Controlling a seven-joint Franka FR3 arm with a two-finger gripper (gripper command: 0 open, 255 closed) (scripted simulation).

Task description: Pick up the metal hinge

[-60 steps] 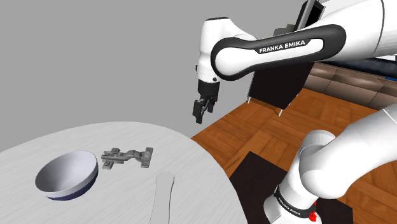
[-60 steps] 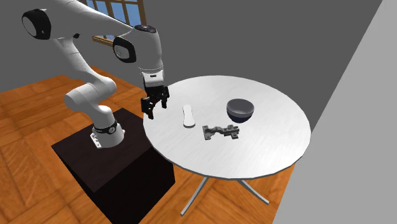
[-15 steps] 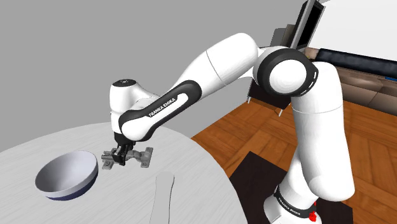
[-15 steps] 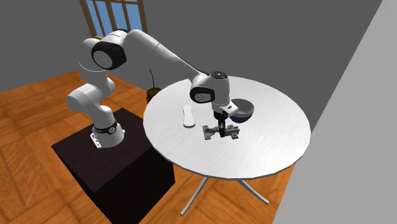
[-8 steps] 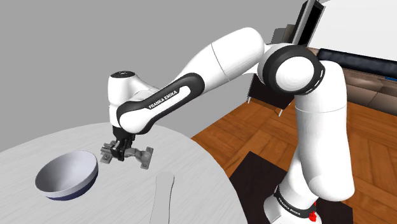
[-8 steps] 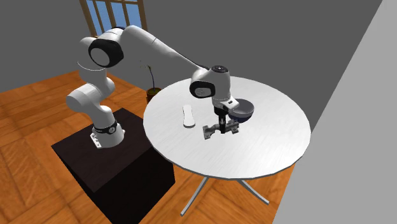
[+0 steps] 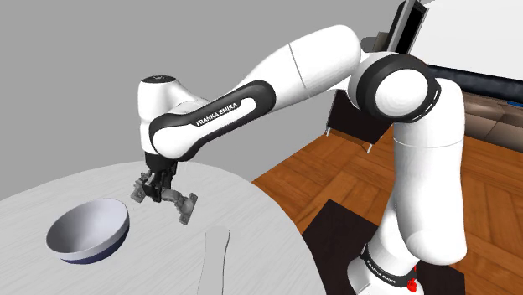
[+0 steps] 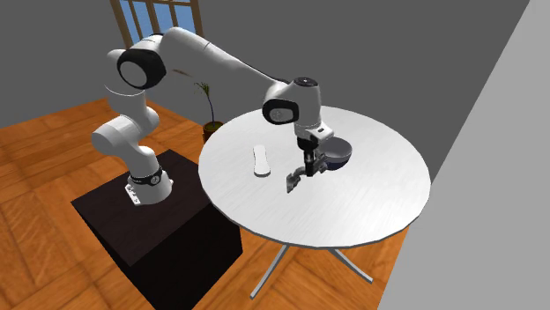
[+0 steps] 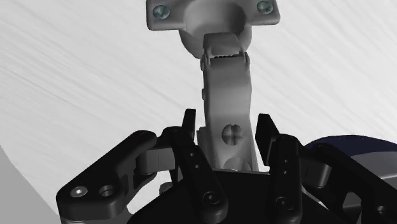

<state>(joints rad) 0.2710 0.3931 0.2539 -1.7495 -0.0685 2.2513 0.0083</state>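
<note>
My fingers (image 7: 152, 186) are closed on the metal hinge (image 7: 178, 202), pinching its arm just by the screw head, one finger on each side. The hinge hangs tilted over the middle of the round table (image 8: 361, 207), its plate end drooping toward the pale, streaked surface; I cannot tell whether that end touches. The nearest neighbour is a bowl (image 7: 87, 228), dark blue outside and pale inside, sitting upright just beside my fingers on the side toward the table's edge farthest from my stand (image 8: 167, 233); its rim shows close against one finger in the wrist view. A flat white oblong piece (image 7: 215, 254) lies well apart from the hinge, near the table's edge that faces the stand. That makes one hinge, one bowl and one white piece on or over the table. Beyond the table's edge lies a wooden floor (image 8: 53, 220), with a potted plant (image 8: 208, 106) by a window (image 8: 159, 13).
</note>
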